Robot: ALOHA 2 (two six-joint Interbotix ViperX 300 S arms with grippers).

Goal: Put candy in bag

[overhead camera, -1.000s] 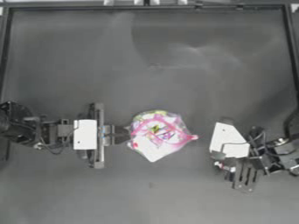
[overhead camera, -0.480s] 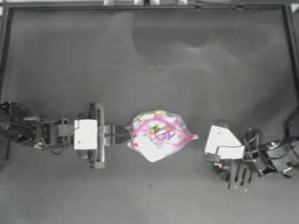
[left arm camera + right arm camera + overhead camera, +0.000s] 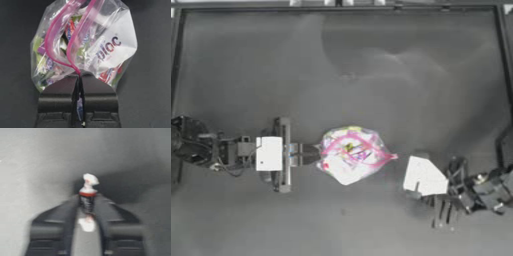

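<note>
The left gripper point(image 3: 79, 82) has its jaws pressed nearly flat together, and the bag point(image 3: 100, 47) is pinched between them at one edge — a sliver of clear plastic can be seen trapped in the thin slit between the jaws. From that pinch the bag stretches straight away from the left gripper, long axis in line with it. The pink strip point(image 3: 55, 37) is split into two bands that meet right at the jaw tips and spread apart farther out, so the mouth is gaping a bit. Colourful wrappers are visible through the crinkly plastic, plus some purple lettering on one side.

In the right wrist view, the right gripper point(image 3: 87, 203) is closed on the candy point(image 3: 88, 194). Its black middle is clamped between the jaws, which are only as far apart as the sweet is thick. The candy's long axis runs along the jaws, with one white twisted end poking out past the tips and the other lying back between the jaws.

Seen from the top, the bag point(image 3: 353, 153) sits at about the middle of the dark worktop point(image 3: 371, 60), the left gripper point(image 3: 308, 154) touching its left edge. The right gripper point(image 3: 415, 187) is off to the bag's right and a bit toward the picture's bottom — near, but not touching. The candy can't be made out from up there.
</note>
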